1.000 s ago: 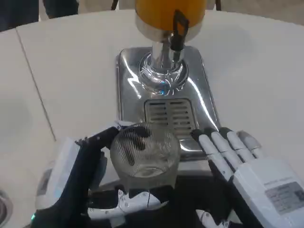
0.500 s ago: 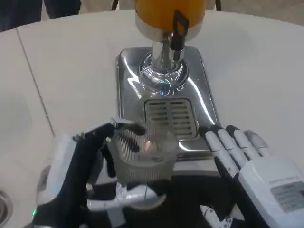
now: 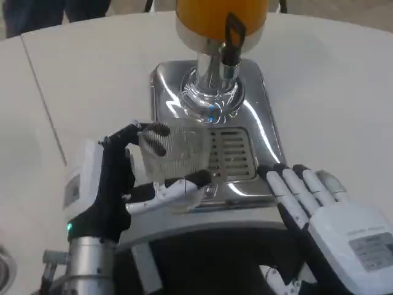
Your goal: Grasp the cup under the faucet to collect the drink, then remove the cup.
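Note:
A clear ribbed glass cup (image 3: 175, 150) is held by my left hand (image 3: 116, 184), with fingers wrapped round its far side and the thumb under its near side. The cup is in the air near the left edge of the slotted drip grate (image 3: 230, 153) on the chrome dispenser base (image 3: 209, 117). The black faucet lever (image 3: 232, 37) hangs from the orange drink tank (image 3: 221, 15) farther back, beyond the cup. My right hand (image 3: 325, 215) hovers flat and open at the base's near right corner, holding nothing.
The white round table (image 3: 331, 92) surrounds the dispenser. A chrome pillar (image 3: 212, 86) stands on the base behind the grate. A table seam runs down the left side.
My left hand has carried the cup forward from the table's near edge toward the left part of the drip grate. The right hand has barely moved.

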You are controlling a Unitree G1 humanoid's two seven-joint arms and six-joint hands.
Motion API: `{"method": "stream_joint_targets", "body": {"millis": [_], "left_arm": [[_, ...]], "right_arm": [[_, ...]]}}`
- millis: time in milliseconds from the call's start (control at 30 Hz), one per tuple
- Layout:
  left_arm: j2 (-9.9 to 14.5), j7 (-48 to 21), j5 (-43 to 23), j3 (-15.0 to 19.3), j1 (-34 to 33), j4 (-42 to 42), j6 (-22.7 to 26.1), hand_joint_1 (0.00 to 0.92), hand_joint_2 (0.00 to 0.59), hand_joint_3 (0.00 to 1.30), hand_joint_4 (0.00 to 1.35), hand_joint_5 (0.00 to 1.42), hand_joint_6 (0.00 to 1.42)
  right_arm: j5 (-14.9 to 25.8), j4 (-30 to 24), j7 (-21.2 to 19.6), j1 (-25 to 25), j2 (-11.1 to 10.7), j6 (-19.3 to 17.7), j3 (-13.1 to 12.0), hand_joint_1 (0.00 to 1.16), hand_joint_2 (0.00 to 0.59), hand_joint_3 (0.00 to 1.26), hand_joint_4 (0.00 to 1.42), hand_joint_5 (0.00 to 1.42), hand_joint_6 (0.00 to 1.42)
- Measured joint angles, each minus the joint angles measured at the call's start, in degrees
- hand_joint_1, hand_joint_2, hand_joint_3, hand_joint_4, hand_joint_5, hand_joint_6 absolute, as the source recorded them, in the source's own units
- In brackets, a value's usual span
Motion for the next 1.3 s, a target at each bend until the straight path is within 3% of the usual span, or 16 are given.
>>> {"method": "stream_joint_targets", "body": {"millis": [200,533,867,1300], "left_arm": [[-0.1,3.1,0.1,-1.7,-5.0,6.7,0.0,0.677,0.079,1.18,1.13,1.41,1.42],[-3.5,8.3,1.1,-6.3,-12.9,16.3,0.0,0.678,0.079,1.18,1.12,1.41,1.42],[-4.6,18.4,3.3,-8.5,-21.0,28.5,0.1,0.683,0.076,1.18,1.12,1.41,1.42],[-7.1,26.2,2.2,-10.8,-26.8,39.2,0.2,0.685,0.092,1.11,1.08,1.39,1.42]], "right_arm": [[-0.2,-1.0,1.1,0.5,0.4,0.4,-0.1,0.34,0.544,0.0,0.0,0.0,0.02],[-1.3,-1.9,3.9,-0.8,1.0,1.8,-0.5,0.34,0.544,0.0,0.0,0.0,0.02],[-1.1,-2.1,6.4,-3.0,1.0,1.5,0.7,0.34,0.544,0.0,0.0,0.0,0.02],[-0.4,-4.1,9.3,-3.2,1.1,2.2,-0.4,0.33,0.544,0.0,0.0,0.0,0.03]]}}
